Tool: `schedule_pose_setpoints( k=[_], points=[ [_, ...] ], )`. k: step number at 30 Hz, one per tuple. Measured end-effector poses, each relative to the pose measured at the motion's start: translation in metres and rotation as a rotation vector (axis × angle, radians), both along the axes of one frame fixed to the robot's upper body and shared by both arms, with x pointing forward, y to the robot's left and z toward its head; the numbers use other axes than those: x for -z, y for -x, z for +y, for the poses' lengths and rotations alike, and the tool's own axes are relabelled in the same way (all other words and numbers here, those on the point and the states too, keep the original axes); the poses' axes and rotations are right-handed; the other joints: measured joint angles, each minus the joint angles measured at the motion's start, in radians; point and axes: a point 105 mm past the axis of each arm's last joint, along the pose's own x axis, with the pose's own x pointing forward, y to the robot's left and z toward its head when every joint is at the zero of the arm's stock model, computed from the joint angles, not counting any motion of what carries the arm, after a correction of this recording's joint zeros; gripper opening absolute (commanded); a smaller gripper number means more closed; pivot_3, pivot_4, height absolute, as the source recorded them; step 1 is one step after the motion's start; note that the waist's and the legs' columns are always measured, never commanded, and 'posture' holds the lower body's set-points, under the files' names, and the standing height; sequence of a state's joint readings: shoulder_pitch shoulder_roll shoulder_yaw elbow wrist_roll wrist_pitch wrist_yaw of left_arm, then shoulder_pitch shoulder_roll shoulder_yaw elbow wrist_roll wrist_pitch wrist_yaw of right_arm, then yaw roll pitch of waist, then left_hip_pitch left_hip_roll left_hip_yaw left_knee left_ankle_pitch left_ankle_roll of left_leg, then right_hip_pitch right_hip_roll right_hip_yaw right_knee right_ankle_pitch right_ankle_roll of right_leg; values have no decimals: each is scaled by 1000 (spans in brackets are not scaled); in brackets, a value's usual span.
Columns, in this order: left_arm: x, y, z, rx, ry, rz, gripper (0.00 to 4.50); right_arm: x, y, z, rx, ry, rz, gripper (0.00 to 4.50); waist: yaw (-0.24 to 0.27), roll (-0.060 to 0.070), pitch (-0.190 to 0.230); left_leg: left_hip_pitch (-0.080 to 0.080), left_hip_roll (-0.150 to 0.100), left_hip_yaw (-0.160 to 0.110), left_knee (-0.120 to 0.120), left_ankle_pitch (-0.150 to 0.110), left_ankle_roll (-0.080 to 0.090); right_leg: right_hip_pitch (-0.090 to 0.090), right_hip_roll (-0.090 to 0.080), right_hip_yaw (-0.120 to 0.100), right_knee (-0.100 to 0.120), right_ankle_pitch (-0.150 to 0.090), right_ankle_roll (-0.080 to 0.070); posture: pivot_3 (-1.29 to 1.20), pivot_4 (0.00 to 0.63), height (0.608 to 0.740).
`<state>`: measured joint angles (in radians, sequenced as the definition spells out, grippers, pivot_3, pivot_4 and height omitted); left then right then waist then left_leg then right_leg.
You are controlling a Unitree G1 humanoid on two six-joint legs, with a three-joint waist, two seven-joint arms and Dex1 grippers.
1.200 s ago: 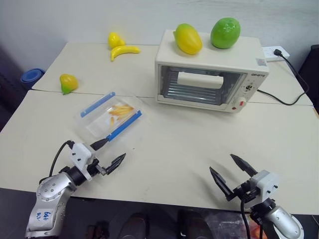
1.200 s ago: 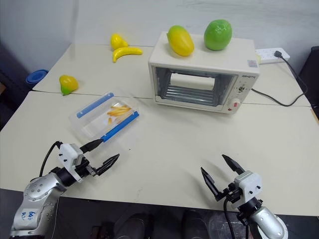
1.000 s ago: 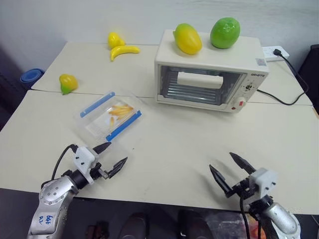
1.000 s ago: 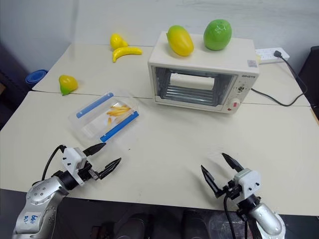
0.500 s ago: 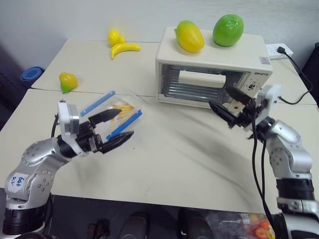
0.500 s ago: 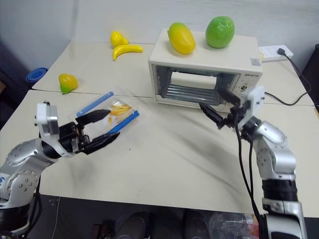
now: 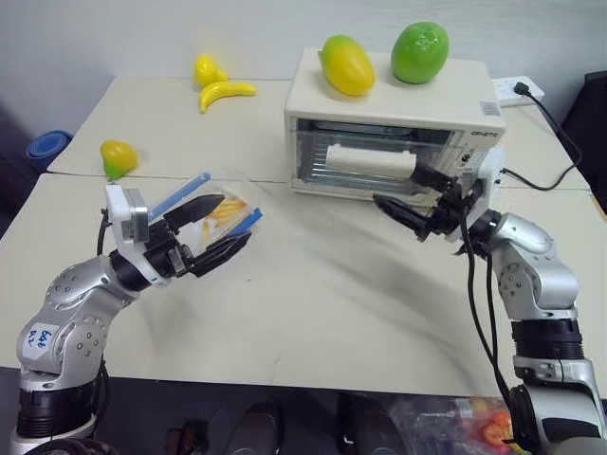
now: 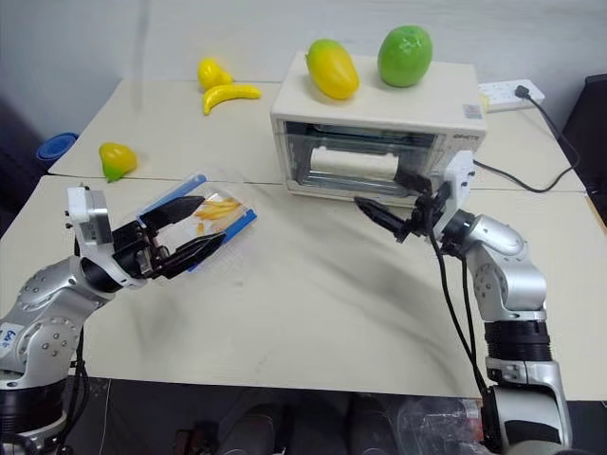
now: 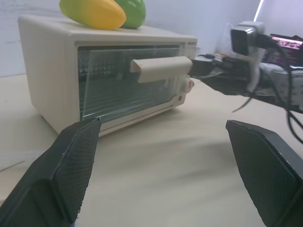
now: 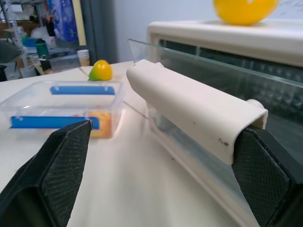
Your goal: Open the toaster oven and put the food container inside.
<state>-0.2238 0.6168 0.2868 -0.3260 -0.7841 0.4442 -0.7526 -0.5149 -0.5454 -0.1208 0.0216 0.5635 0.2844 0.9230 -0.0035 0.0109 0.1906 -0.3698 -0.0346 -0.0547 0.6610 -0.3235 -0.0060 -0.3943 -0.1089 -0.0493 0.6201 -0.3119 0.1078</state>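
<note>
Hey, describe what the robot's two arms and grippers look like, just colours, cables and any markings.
Both arms are silver-grey metal with rounded joint housings and black bands. Each gripper, left gripper and right gripper, has two pointed black fingers with textured inner pads and a white boxy block at the wrist. Black cables loop along each arm. The left arm carries a white sticker with blue handwriting.

Yellow mango [image 7: 346, 64] and green fruit [image 7: 419, 51] sitting side by side up top; banana [image 7: 226, 92] lying near table's [image 7: 322, 313] far edge.
</note>
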Motion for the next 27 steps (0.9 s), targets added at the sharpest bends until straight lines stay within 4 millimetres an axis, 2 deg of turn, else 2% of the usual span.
schedule_pose_setpoints(
  k=[2, 4, 6, 7, 10, 12, 17, 20, 23, 27],
  points=[
    [3, -5, 0, -8, 2, 8, 4500, 5, 6, 1, -13, 19, 8, 4446, 0, 0, 0, 0, 1, 1, 0, 0, 0, -1, 0, 0, 1, 0, 0, 0, 150, 740],
    [3, -14, -1, -27, 5, 13, 4084, 13, 13, 0, -19, 58, 13, 4500, 3, 0, 0, 0, 0, 1, 0, 0, 0, -2, 1, 0, 1, 0, 0, 0, 150, 740],
    [-3, -32, -1, -62, 17, 6, 3638, 27, 22, -2, -18, 122, 14, 4500, 7, -1, 0, 0, 0, 1, 0, 0, 0, -2, 4, 0, 1, 0, 0, 0, 150, 740],
    [-7, -39, 1, -83, 20, -2, 3290, 33, 24, 0, -27, 145, 20, 4500, 7, -1, 1, -1, 0, 2, 1, 0, 0, -2, 5, 0, 1, 0, 0, 0, 150, 740],
    [-21, -72, -14, -115, 14, -31, 2333, 50, 31, -3, -6, 196, 16, 4500, 10, -2, 1, 0, -1, 5, 2, 0, 1, -2, 6, 0, 2, 1, 3, 0, 150, 740],
    [-25, -86, -26, -116, 7, -42, 1772, 53, 32, 1, -13, 212, 0, 4500, 1, -2, 1, 0, 0, 7, 2, 0, 1, -2, 7, 2, 5, 2, 4, 0, 150, 740],
    [-8, -111, -57, -82, -84, -29, 155, 54, 32, 5, 4, 212, -52, 4500, -1, -2, 1, 0, 1, 8, 2, 0, 1, -4, 9, 3, 5, 2, 4, 0, 150, 740],
    [8, -116, -70, -47, -234, -63, 24, 61, 34, 3, 26, 218, -56, 4500, 3, -2, 1, 0, 2, 8, 2, 0, 1, -4, 9, 3, 5, 2, 4, 0, 150, 740],
    [19, -110, -82, 23, -338, -92, 24, 77, 40, -4, 58, 227, -12, 4500, 7, -2, 1, -1, 1, 8, 2, 0, 1, -4, 9, 3, 4, 2, 4, 0, 150, 740],
    [38, -98, -85, 97, -494, -138, 24, 108, 69, -30, 128, 249, 94, 4500, 23, -2, 1, -1, 1, 8, 1, 0, 1, -4, 8, 3, 4, 2, 4, 0, 150, 740]
  ],
)
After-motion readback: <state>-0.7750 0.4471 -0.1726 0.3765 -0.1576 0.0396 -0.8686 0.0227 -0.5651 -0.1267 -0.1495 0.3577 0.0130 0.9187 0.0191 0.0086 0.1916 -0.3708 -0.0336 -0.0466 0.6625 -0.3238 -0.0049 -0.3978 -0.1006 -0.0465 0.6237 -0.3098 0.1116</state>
